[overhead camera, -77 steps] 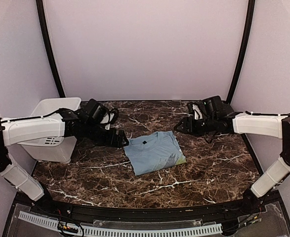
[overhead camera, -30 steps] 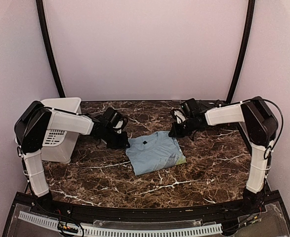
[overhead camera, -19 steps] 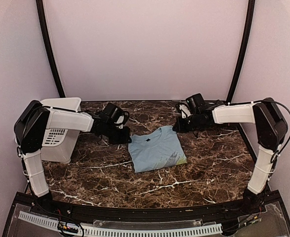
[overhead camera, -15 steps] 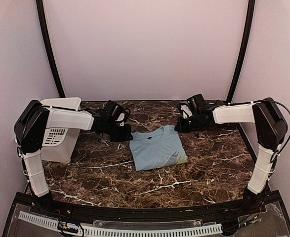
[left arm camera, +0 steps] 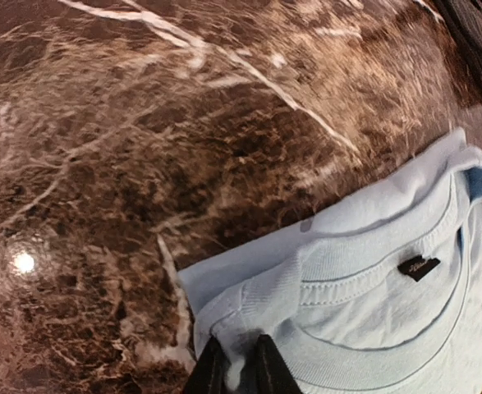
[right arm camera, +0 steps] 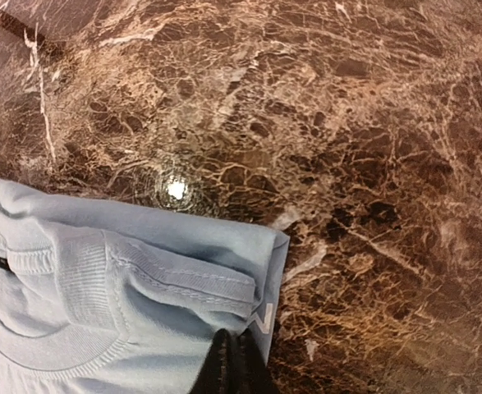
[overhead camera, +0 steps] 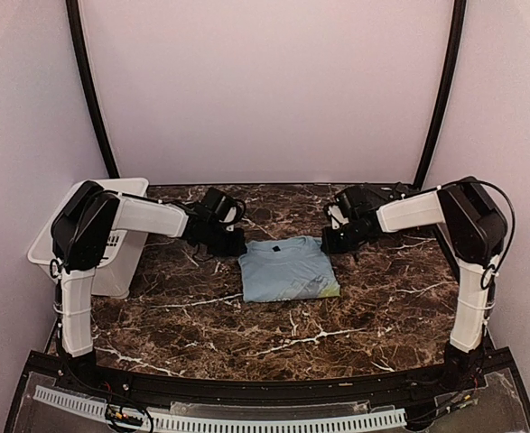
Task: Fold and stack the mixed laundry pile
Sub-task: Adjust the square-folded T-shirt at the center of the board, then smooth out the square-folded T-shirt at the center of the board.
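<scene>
The light blue T-shirt [overhead camera: 287, 271] lies folded into a rough rectangle on the middle of the marble table, collar toward the back. My left gripper [overhead camera: 236, 244] is at its far left corner. In the left wrist view the gripper [left arm camera: 239, 365] is shut on a pinch of the T-shirt [left arm camera: 372, 295] beside the ribbed collar. My right gripper [overhead camera: 328, 242] is at the far right corner. In the right wrist view that gripper [right arm camera: 235, 357] is shut on the folded edge of the T-shirt [right arm camera: 101, 312]. No other garment shows.
A white plastic bin [overhead camera: 122, 263] stands at the left edge of the table, partly behind my left arm. Brown marble tabletop [overhead camera: 274, 329] stretches in front of the shirt. Curved black frame bars rise at the back corners.
Both grippers have pulled the shirt's far edge toward the back and turned it, so it now lies square to the table instead of skewed. Both arms' elbows have shifted.
</scene>
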Motion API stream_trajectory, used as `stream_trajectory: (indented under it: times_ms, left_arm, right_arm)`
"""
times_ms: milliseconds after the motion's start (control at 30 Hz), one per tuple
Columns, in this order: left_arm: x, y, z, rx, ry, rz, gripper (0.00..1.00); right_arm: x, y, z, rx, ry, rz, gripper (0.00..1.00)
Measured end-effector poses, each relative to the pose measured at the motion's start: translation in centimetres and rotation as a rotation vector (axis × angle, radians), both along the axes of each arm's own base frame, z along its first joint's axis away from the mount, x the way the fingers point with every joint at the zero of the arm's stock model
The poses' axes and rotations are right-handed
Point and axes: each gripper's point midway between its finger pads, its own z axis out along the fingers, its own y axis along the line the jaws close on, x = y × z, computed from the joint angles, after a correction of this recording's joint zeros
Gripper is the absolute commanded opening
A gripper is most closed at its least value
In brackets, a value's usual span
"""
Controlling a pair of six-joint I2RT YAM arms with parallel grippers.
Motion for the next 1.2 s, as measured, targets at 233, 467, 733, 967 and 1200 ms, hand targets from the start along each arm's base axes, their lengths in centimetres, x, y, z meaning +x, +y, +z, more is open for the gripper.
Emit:
stream_trajectory:
  times_ms: [233,467,733,967,1200]
  left_arm:
    - [2.3,2.8,1.7,0.071,-0.056,0.040,0.76]
    - [-3.8,2.2,9.0,-0.123,-0.112,-0.104,0.96]
    - [-13.4,-6.2,10.1,-0.478,0.037,-0.441,0.99]
    - [-13.8,-7.7,4.7,-0.534,0.191,-0.451,0.99]
    - [-10.4,-5.4,2.7,-0.532,0.187,-0.346,0.99]
  right_arm:
    - [0.2,-0.9,2.3,-0.003,-0.009,-0.033,0.72]
    - [-3.0,0.0,12.6,0.222,-0.122,0.038,0.82]
    - [-11.7,7.9,10.4,0.511,0.133,0.288,0.84]
    - [-13.3,8.0,3.7,0.575,0.336,0.272,0.82]
    - [-12.1,5.6,2.4,0.648,0.332,0.240,0.79]
